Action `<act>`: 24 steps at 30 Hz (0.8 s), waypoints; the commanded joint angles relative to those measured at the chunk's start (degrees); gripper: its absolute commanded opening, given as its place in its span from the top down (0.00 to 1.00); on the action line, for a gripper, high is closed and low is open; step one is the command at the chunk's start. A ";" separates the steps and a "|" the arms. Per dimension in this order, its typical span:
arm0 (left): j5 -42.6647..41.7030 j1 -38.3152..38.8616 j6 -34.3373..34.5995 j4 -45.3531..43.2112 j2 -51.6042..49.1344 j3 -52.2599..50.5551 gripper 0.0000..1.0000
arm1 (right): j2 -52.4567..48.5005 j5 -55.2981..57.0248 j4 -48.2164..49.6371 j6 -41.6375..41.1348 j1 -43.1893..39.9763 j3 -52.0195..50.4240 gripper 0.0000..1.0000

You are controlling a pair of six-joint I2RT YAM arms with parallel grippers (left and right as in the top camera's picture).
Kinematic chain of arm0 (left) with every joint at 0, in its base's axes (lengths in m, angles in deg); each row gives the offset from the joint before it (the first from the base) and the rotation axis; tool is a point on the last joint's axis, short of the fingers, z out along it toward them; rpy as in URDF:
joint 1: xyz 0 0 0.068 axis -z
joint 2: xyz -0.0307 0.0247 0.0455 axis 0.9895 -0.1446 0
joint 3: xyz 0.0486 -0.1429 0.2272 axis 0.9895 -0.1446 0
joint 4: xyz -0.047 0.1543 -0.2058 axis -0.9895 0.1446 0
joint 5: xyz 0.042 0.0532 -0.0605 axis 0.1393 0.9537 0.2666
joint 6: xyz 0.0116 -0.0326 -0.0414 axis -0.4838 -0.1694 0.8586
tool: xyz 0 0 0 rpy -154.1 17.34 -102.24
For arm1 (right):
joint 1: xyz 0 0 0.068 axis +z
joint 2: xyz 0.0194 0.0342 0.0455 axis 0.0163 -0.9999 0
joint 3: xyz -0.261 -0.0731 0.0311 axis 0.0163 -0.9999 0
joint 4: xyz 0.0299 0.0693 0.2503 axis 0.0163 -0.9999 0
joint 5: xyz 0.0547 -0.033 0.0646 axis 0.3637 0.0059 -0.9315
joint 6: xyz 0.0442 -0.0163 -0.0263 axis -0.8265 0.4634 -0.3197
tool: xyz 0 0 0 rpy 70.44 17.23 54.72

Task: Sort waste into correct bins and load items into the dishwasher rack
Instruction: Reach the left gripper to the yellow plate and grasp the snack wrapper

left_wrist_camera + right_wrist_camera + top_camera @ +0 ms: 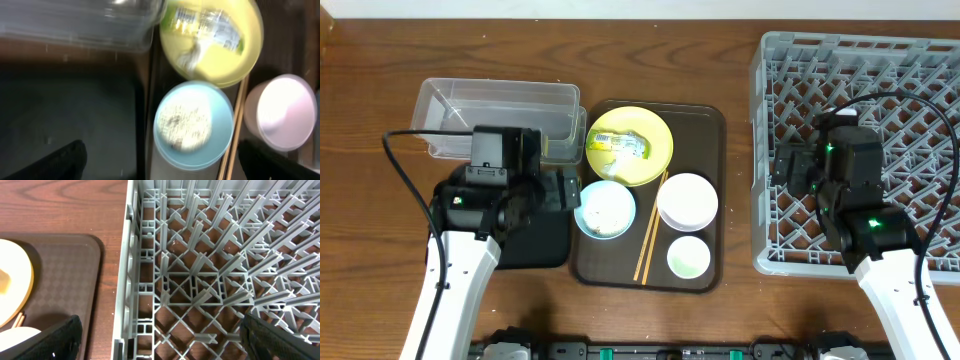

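Toward the left edge, hovered with left gripper (pixel 170 160) spread empty by bowl (pixel 200 156) of rice (pixel 187 122), right gripper (pixel 167 337) spread empty over rack (pixel 127 280); likely needed a level rim grip.

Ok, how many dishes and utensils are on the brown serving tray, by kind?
Yellow plate: 1
Bowls: 2 (light blue bowl, white bowl)
Small pale cup: 1
Wooden chopsticks: 2
Total: 6

A lab-like test bench: wooden table (pixel 380 60), cabled robot arms (pixel 895 275), dishwasher rack (pixel 910 60).
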 commanded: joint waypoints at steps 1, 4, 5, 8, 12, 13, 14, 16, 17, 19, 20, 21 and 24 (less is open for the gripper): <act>-0.55 0.02 5.31 -5.09 -0.46 1.16 0.01 | 0.52 -0.26 0.00 -0.28 -0.35 1.51 0.01; -0.96 0.09 10.21 -10.84 -1.77 1.16 0.00 | 0.52 -0.26 0.15 -0.31 -0.35 1.51 0.01; -0.96 0.20 11.45 -12.39 -2.51 1.16 0.01 | 0.52 -0.26 0.17 -0.28 -0.35 1.51 0.01; -1.18 0.94 13.68 -17.25 -5.64 1.40 0.04 | 0.52 -0.26 0.48 -0.28 -0.35 1.51 0.01; -1.11 2.69 13.62 -19.30 -10.86 4.79 0.06 | 0.52 -0.26 1.05 -0.31 -0.35 1.51 0.01; -1.09 3.23 13.62 -19.28 -12.46 6.08 0.07 | 0.52 -0.26 1.22 -0.31 -0.35 1.51 0.01; -1.07 3.78 13.66 -19.32 -14.12 7.28 0.07 | 0.52 -0.26 1.40 -0.28 -0.35 1.51 0.01; -0.39 4.68 15.19 -19.30 -17.03 9.03 0.07 | 0.52 -0.26 1.51 -0.31 -0.35 1.51 0.01; -0.04 5.11 16.70 -19.32 -18.45 9.64 0.07 | 0.52 -0.26 1.53 -0.31 -0.35 1.51 0.01; -0.07 6.08 20.41 -19.34 -21.46 10.49 0.07 | 0.52 -0.26 1.46 -0.31 -0.35 1.51 0.01; -0.07 6.75 21.86 -19.37 -22.95 10.69 0.07 | 0.52 -0.26 1.44 -0.31 -0.35 1.51 0.01; -0.04 7.74 23.10 -19.56 -24.74 10.71 0.07 | 0.52 -0.26 1.44 -0.31 -0.35 1.51 0.01; 0.00 9.84 24.09 -20.59 -28.17 10.71 0.07 | 0.52 -0.26 1.44 -0.31 -0.35 1.51 0.01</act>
